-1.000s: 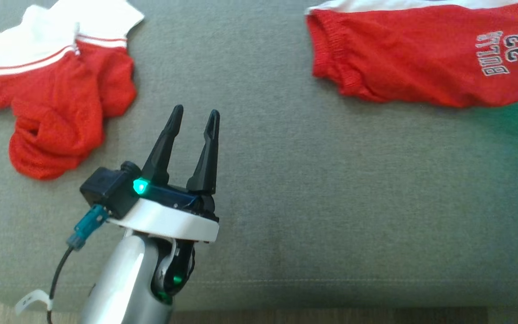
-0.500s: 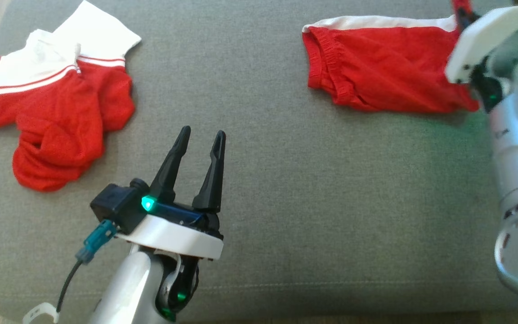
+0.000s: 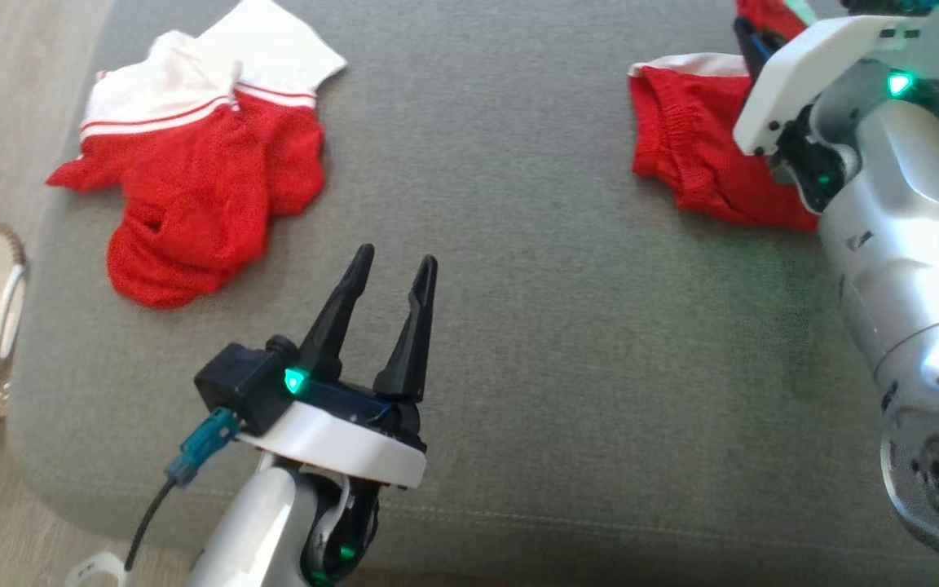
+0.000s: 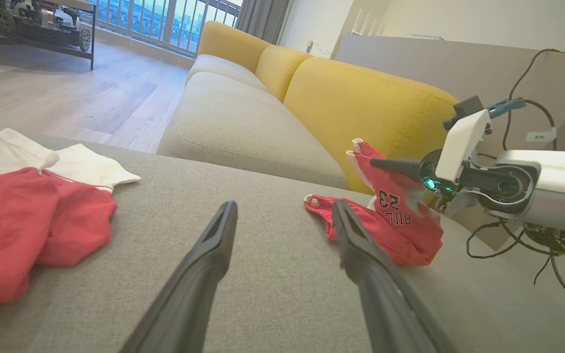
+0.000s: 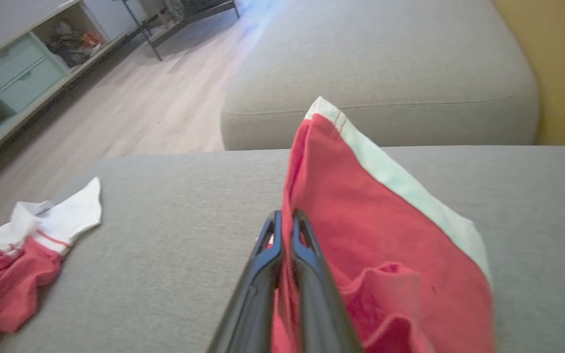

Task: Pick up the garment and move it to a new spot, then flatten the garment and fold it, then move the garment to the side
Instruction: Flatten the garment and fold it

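Right claw (image 5: 286,218) pinching garment (image 5: 375,235) | left claw (image 3: 396,257) spread, well apart

You are in a home living room: a grey sofa (image 4: 243,132) with yellow back cushions (image 4: 361,108) stands on pale wood floor (image 4: 66,93), a curtained balcony window (image 4: 165,19) at the far end. A low storage unit (image 5: 17,73) with drawers lines one wall.
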Available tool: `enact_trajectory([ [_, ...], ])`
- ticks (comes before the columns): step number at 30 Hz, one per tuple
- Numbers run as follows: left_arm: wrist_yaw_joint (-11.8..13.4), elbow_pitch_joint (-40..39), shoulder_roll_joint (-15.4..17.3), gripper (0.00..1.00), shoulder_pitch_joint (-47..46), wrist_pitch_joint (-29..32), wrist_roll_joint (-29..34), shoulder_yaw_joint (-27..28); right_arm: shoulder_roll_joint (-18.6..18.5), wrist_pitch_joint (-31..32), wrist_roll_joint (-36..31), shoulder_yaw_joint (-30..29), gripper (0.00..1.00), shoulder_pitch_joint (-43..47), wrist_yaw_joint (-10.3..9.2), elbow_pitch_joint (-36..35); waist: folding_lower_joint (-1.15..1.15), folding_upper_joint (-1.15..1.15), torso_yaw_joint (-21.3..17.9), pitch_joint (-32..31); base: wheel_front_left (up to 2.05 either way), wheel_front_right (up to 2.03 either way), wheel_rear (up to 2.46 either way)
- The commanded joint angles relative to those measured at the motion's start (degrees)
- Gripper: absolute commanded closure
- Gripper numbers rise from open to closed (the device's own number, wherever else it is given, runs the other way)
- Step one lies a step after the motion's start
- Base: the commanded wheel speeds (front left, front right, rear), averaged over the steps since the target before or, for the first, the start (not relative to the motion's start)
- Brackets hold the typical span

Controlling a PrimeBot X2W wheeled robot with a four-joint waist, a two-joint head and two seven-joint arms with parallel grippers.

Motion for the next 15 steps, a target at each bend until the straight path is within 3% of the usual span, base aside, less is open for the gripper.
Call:
enact_trajectory([
  [1, 0.19, -1.58, 0.50, 0.00, -0.65, -0.29, -0.54, 1.16, 1.45, -0.31, 4.12, 4.33, 1.00, -2.42, -0.02, -1.38, 0.00, 0.00, 1.26, -0.13, 0.00, 0.00, 0.00],
  [10, 0.67, -1.41, 0.50, 0.00, -0.25, -0.29, -1.28, 0.80, 1.46, 1.45, 18.97, 20.19, 1.00, 3.80, -0.02, -5.81, 0.00, 0.00, 1.95, -0.87, 0.00, 0.00, 0.00],
  [11, 0.68, -1.42, 0.50, 0.00, -0.17, -0.29, -1.31, 0.87, 1.46, 1.35, 19.90, 21.08, 0.64, 4.32, -0.02, -6.02, 0.00, 0.00, 1.84, -0.92, 0.00, 0.00, 0.00],
  [12, 0.69, -1.44, 0.50, 0.00, -0.10, -0.29, -1.33, 0.95, 1.46, 1.20, 20.74, 21.84, 0.21, 4.73, -0.02, -6.15, 0.00, 0.00, 1.69, -0.98, 0.00, 0.00, 0.00],
  [13, 0.71, -1.45, 0.50, 0.00, -0.05, -0.29, -1.34, 1.02, 1.46, 0.76, 21.62, 22.21, 0.00, 4.97, -0.02, -6.21, 0.00, 0.00, 1.50, -1.04, 0.00, 0.00, 0.00],
  [15, 0.72, -1.40, 0.50, 0.00, 0.01, -0.29, -1.28, 1.08, 1.46, -0.60, 22.95, 22.88, 0.00, 5.14, -0.02, -6.50, 0.00, 0.00, 1.12, -1.26, 0.00, 0.00, 0.00],
])
